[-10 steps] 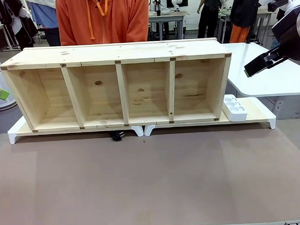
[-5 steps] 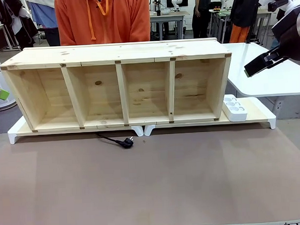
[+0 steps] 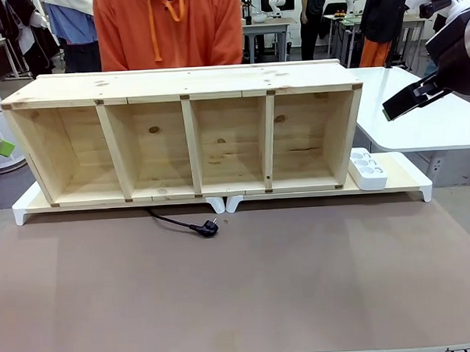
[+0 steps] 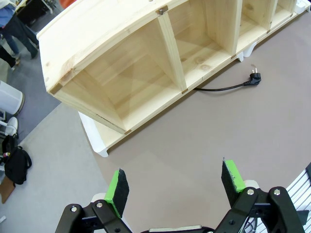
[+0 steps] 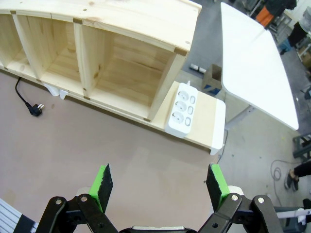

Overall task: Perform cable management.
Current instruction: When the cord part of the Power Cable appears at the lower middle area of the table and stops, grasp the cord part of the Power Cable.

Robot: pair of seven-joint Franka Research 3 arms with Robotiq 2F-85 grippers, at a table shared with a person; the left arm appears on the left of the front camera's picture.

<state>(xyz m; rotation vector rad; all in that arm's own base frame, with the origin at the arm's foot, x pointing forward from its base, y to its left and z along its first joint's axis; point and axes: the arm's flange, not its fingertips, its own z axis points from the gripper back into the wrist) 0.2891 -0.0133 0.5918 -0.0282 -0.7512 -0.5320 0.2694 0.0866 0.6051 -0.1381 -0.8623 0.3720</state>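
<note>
The shelf (image 3: 188, 83) is set on a low stand (image 3: 411, 180) at the back of the table (image 3: 240, 293). The power strip (image 3: 366, 169) is placed just right of it. The cable (image 3: 207, 228) is laid in front, and a person (image 3: 170, 31) is seen behind.

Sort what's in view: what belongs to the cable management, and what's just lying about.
Job in hand: black cable; its plug; white power strip.
Lying about: wooden shelf; white side table.

Black cable (image 3: 182, 223), pale wooden shelf (image 3: 186, 84)
</note>
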